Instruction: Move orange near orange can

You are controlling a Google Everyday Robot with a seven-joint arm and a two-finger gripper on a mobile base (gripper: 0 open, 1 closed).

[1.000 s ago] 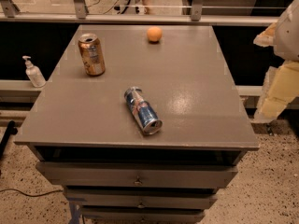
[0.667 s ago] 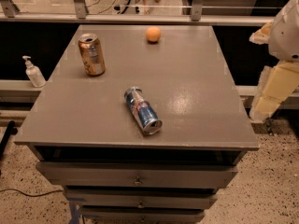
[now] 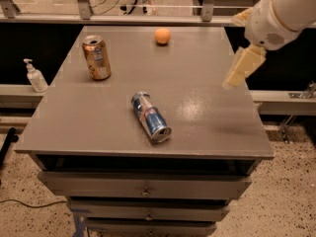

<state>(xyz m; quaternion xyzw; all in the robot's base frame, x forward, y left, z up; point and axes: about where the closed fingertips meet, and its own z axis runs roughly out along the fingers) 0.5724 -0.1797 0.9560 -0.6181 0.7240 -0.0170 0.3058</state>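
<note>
The orange is a small round fruit lying at the far middle of the grey table top. The orange can stands upright at the far left, copper-coloured with a silver top and a pale label patch, well apart from the orange. My gripper hangs in the air over the table's right side, to the right of the orange and nearer the front than it, touching nothing. The white arm comes in from the upper right corner.
A blue-and-silver can with red marks lies on its side at the table's middle front. A white pump bottle stands on a ledge to the left. Drawers sit under the table top. A railing runs behind the table.
The arm and gripper have moved left and toward the back, from beside the table's right edge to above its right side. The orange and both cans have not moved.
</note>
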